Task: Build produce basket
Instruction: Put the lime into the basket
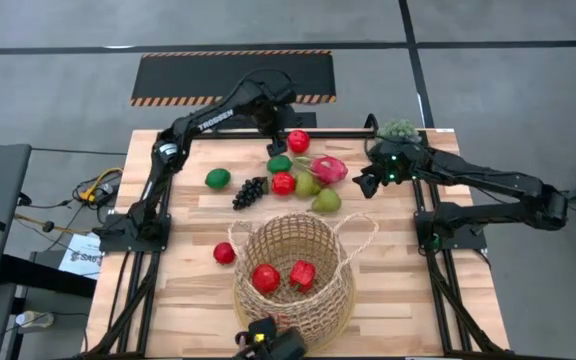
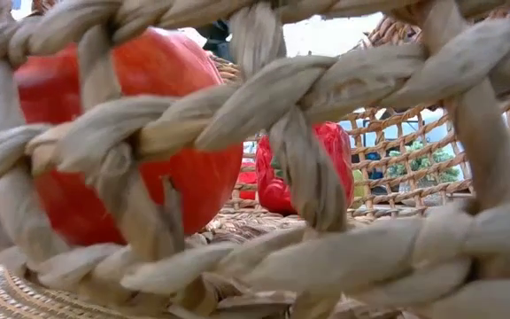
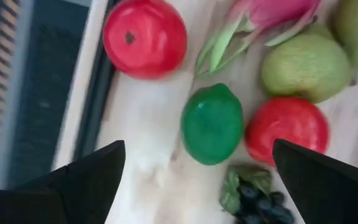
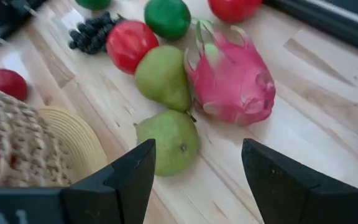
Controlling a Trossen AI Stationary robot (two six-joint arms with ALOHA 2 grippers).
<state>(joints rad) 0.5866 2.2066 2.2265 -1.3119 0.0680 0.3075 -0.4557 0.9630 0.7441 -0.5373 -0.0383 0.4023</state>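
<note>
Wicker basket (image 1: 293,275): round, tan, open-weave, two thin loop handles, standing on the wooden table (image 1: 168,290) at its near middle. Contents: two red fruits, a round one (image 1: 265,278) and a second (image 1: 303,273) just beside it. In the low view both show through the weave, the round red fruit (image 2: 131,133) close to the wall, the other (image 2: 304,173) farther in.

Loose produce, on the table beyond the basket:
- Small red fruit (image 1: 225,253), alone, just beside the basket's left handle.
- Green lime (image 1: 218,178), apart from the cluster, toward the left arm's side.
- Dark grape bunch (image 1: 249,191), between that lime and the cluster.
- Cluster: second lime (image 1: 279,164), red tomato-like fruit (image 1: 283,184), two green pears (image 1: 326,201), pink dragon fruit (image 1: 329,169), lying close together, several touching.
- Red fruit (image 1: 298,141), at the far edge, next to the cluster.

Left gripper (image 1: 278,135): over the far edge of the cluster, fingers (image 3: 86,180) spread wide, grasping nothing; its wrist view looks down on lime (image 3: 212,123) and red fruits.

Right gripper (image 1: 363,183): beside the dragon fruit, fingers (image 4: 126,180) parted, empty; pear (image 4: 166,142) and dragon fruit (image 4: 232,78) lie ahead of it.

Pale green spiky ball (image 1: 398,129): far right corner, behind the right arm.
</note>
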